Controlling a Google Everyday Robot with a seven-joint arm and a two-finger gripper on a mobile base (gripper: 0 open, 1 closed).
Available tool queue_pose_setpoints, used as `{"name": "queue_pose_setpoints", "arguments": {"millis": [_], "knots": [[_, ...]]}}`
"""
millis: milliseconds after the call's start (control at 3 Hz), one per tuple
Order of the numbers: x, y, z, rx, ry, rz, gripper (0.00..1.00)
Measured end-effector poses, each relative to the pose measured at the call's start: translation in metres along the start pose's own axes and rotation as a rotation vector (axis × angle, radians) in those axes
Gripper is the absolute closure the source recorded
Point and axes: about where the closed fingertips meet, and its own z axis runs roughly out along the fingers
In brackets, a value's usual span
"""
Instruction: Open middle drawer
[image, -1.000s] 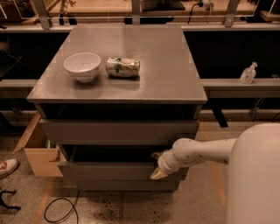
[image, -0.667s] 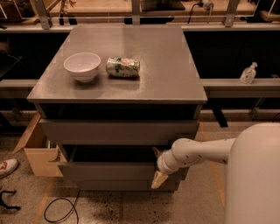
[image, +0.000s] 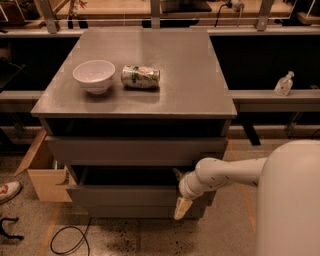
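Low at right end of middle drawer (image: 125, 195), claw (image: 182, 206); released. Drawer second of three fronts below bench (image: 190, 75), long axis left-right, mostly left of claw, slightly out. Calls for a straight pull outward, across that axis.

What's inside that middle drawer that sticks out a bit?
Inside the middle drawer only a dark strip shows, with nothing visible in it. The rest is hidden under the top drawer. The gripper is at the middle front, near its right end.
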Motion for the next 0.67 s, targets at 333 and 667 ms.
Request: {"name": "queue_pose_setpoints", "arguments": {"millis": [333, 667], "knots": [[0.008, 0.011, 0.0, -0.036, 0.011, 0.018, 0.0], [0.017, 0.026, -0.012, -0.055, 0.033, 0.045, 0.18]]}}
